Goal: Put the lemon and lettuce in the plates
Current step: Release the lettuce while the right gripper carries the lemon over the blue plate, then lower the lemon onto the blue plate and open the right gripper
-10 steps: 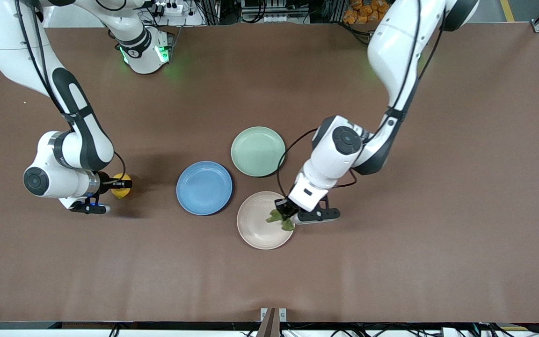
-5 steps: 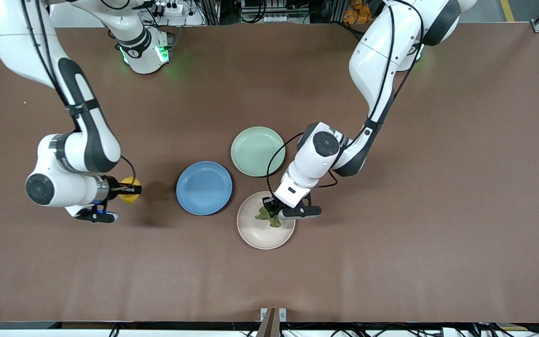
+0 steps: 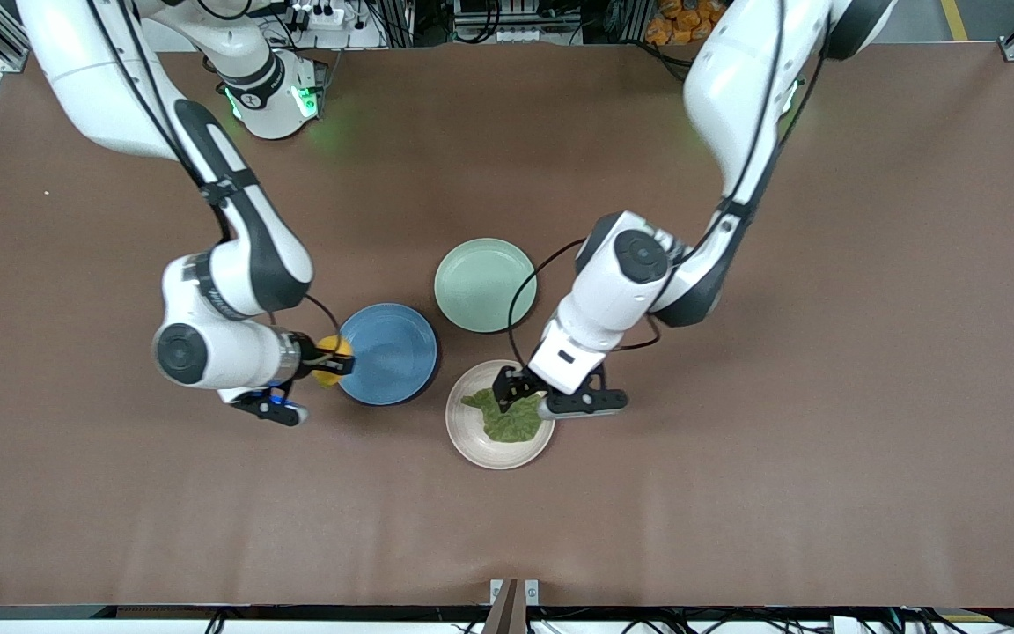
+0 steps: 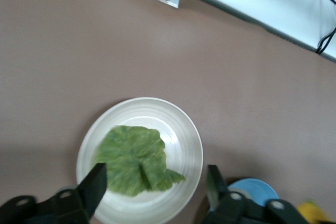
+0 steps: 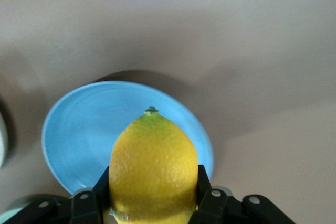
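Observation:
The dark-green lettuce (image 3: 507,418) lies flat in the beige-white plate (image 3: 472,445); it also shows in the left wrist view (image 4: 132,158) on that plate (image 4: 181,129). My left gripper (image 3: 514,392) hovers over the plate's rim, open and empty, clear of the leaf (image 4: 155,192). My right gripper (image 3: 335,361) is shut on the yellow lemon (image 3: 327,361) and holds it over the edge of the blue plate (image 3: 393,352) toward the right arm's end. In the right wrist view the lemon (image 5: 152,169) sits between the fingers (image 5: 84,203), above the blue plate (image 5: 79,129).
A pale green plate (image 3: 485,283) lies beside the blue plate, farther from the front camera. The brown table (image 3: 736,493) spreads wide around the three plates. A metal bracket (image 3: 513,592) sits at the table's near edge.
My left gripper opened and let go of the lettuce, which now lies spread in the beige-white plate. My right gripper carried the lemon across to the blue plate's edge.

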{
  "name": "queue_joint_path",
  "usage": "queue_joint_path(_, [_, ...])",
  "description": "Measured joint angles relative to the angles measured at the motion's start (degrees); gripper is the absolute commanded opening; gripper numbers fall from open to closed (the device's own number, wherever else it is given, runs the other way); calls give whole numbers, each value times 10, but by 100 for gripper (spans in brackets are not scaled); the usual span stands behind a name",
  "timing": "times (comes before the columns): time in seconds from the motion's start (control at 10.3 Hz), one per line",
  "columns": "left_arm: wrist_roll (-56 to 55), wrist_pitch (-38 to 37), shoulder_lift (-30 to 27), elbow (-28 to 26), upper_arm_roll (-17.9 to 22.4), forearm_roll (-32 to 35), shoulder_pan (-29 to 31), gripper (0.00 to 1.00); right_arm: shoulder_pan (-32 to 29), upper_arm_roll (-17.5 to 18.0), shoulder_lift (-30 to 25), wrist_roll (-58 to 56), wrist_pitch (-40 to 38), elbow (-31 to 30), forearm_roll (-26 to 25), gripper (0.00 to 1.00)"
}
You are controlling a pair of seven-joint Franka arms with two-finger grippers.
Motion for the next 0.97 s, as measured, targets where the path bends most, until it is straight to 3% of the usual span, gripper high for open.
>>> queue_joint_path(0.29, [4, -238, -135, 1, 3, 64, 70, 100, 16, 11, 38, 44, 30, 2, 10, 1])
queue_joint_path(0.39, [9, -303, -172, -1, 3, 79, 87, 100, 18, 14, 46, 48, 36, 3, 13, 30])
queue_joint_path(0.49, [18, -367, -205, -2, 3, 83, 99, 100, 18, 15, 50, 49, 37, 4, 14, 99])
queue_joint_path(0.68, [33, -458, -267, -6, 2, 90, 127, 100, 18, 15, 53, 50, 38, 9, 16, 100])
queue_joint_path(0.97, [91, -485, -350, -57, 2, 92, 202, 100, 15, 25, 43, 46, 27, 43, 16, 100])
